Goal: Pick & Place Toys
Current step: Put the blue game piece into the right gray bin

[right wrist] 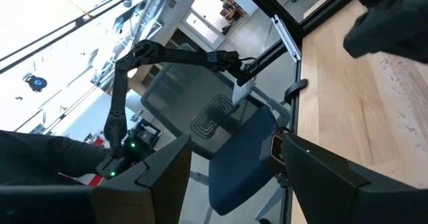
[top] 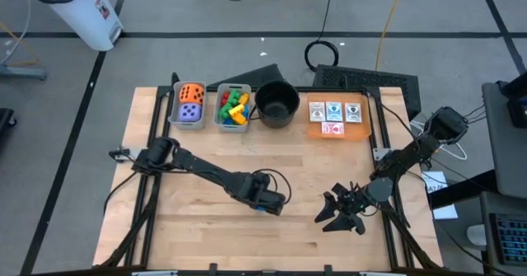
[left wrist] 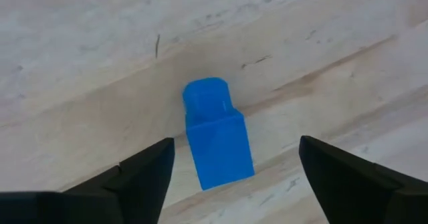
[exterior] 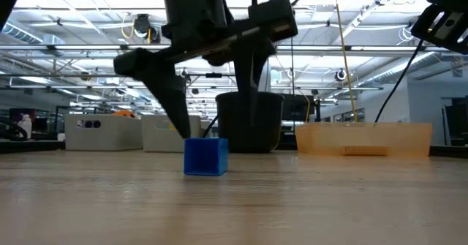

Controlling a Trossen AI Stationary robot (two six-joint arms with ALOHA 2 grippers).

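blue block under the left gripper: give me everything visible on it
The blue block is a small, glossy plastic piece, boxy with a rounded stud at one end. It lies alone on the bare wooden table, near the front middle. The left gripper hovers above it, fingers open, gaps showing on both sides; nothing but the table touches it.
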